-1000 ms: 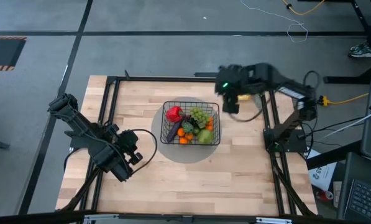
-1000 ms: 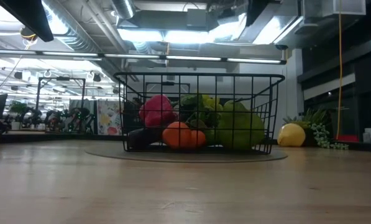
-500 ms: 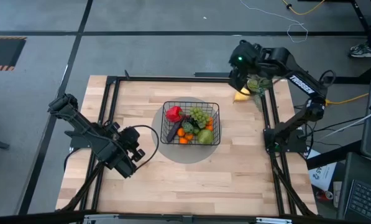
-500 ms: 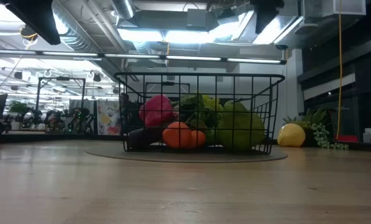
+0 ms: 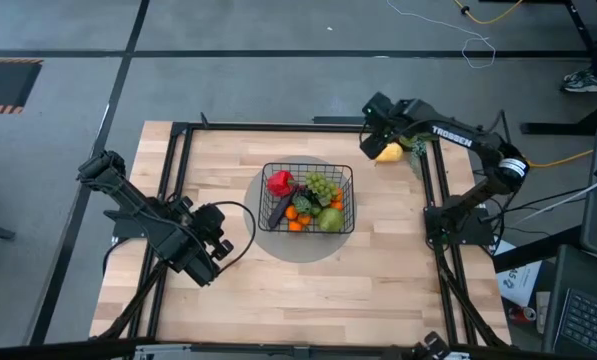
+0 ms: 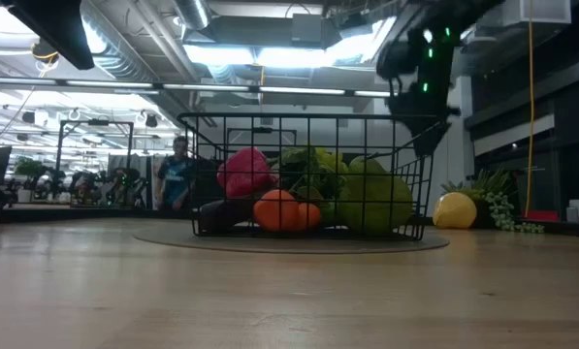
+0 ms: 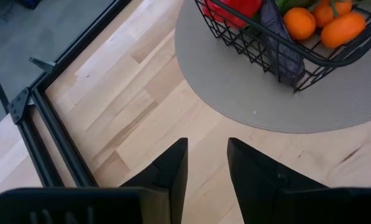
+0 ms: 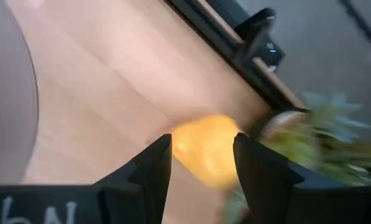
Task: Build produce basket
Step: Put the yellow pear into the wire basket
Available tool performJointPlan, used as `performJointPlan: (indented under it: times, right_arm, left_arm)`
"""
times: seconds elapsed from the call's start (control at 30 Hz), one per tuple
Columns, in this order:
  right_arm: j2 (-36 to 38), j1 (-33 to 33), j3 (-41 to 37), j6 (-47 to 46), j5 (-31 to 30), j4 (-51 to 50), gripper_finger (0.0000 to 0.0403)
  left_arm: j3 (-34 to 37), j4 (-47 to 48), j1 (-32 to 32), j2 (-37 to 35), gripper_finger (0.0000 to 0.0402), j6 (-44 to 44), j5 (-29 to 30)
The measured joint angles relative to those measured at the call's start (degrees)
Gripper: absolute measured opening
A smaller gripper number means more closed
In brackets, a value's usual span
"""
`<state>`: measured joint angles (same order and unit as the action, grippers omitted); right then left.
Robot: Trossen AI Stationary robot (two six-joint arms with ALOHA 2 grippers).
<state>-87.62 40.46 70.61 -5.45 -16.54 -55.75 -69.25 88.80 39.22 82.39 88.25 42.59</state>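
right gripper point(image 8: 197, 171): fingers spread apart with nothing between them, hanging over the far right corner of the table point(image 5: 228, 290); the yellow pear point(image 8: 205, 149) shows in the gap just beyond the fingertips.

risk, the grab: the pear is rounded and smooth by the look of it, so if the fingers close off-centre it could squirt sideways and roll. it lies close to the black frame rail point(image 5: 430, 180), and i'd guess a nudge could send it against the rail or off the table edge.

risk, the neighbours: a leafy green bunch point(image 8: 316, 137), grapes or greenery, i can't tell which, sits right beside the pear. coming down a little wide could snag it or drag it along.

risk, the carry: the basket point(image 5: 345, 172) is already well filled, so a drop from too high might bounce the pear out or knock an orange point(image 5: 302, 205) loose.

pear to gripper: directly ahead of the fingers, not yet touched as far as i can see; well apart from the basket.

basket: centre of the table on a round grey mat point(image 5: 308, 245), holding the red pepper point(image 5: 279, 182), green grapes point(image 5: 321, 185), green apple point(image 5: 330, 218) and more.

left gripper point(image 7: 205, 162): waiting near the left front of the table, fingers a little parted, empty, the basket's corner in sight ahead.
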Motion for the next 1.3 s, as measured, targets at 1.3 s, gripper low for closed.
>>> performJointPlan:
  times: [1.3]
  right_arm:
    - [-0.38,2.13,-22.25,-12.37,22.02,18.96,0.0173]
  left_arm:
    - [0.0,0.03,-4.33,0.0,0.0109,-0.39,0.6]
